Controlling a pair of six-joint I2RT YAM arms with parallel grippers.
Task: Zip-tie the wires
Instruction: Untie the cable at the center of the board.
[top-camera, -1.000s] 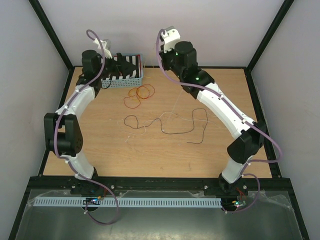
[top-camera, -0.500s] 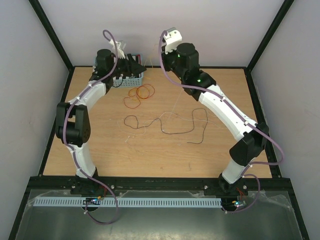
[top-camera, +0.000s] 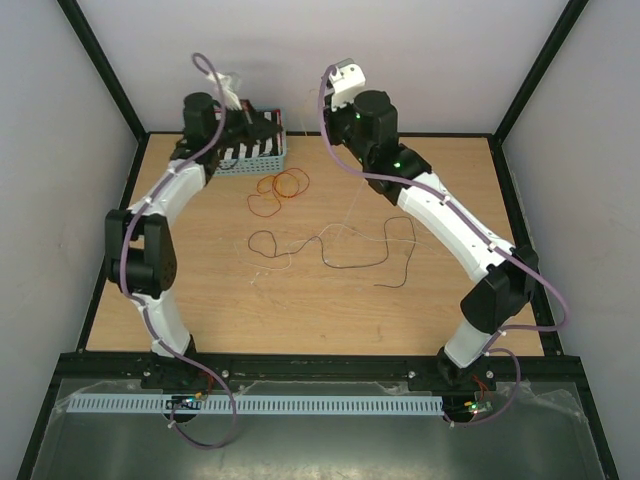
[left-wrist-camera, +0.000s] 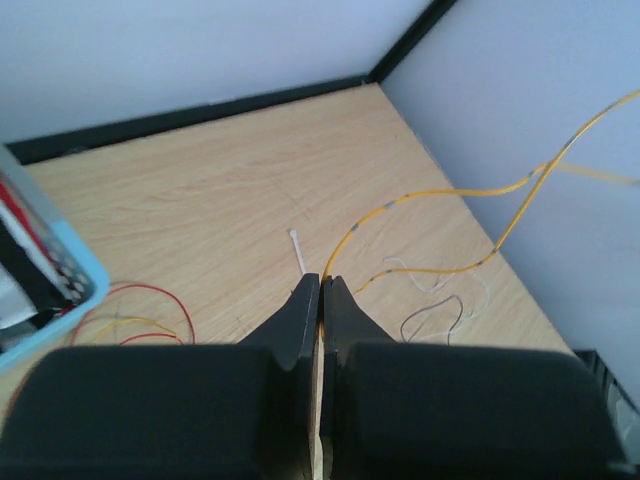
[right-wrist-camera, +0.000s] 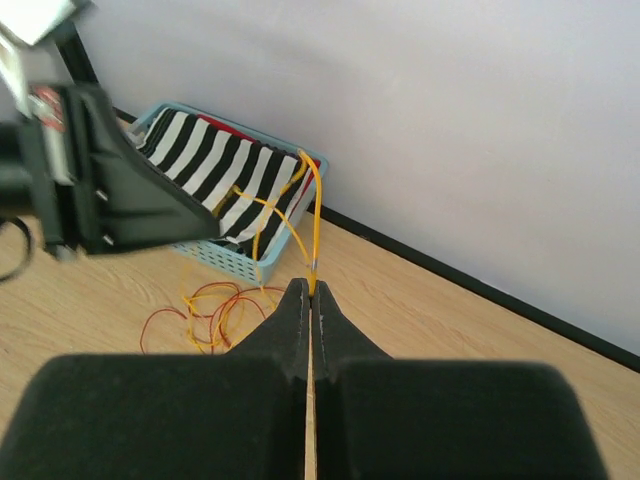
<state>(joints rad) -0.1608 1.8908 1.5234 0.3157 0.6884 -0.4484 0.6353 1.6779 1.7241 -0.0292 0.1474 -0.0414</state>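
both our left end effector (left-wrist-camera: 322, 281) and right end effector (right-wrist-camera: 310, 287) clench the yellow wire (left-wrist-camera: 440, 192), strung between them. other wires (top-camera: 290, 183) lie below on the tabletop (top-camera: 400, 310).

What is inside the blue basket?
Something with black-and-white stripes fills the blue basket, with a bit of red at its far edge. Whatever lies under the stripes is covered.

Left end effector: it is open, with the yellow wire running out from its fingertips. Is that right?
Not quite: the left end effector is shut, not open. The left wrist view shows its fingers pressed together, with the yellow wire running out from its fingertips.
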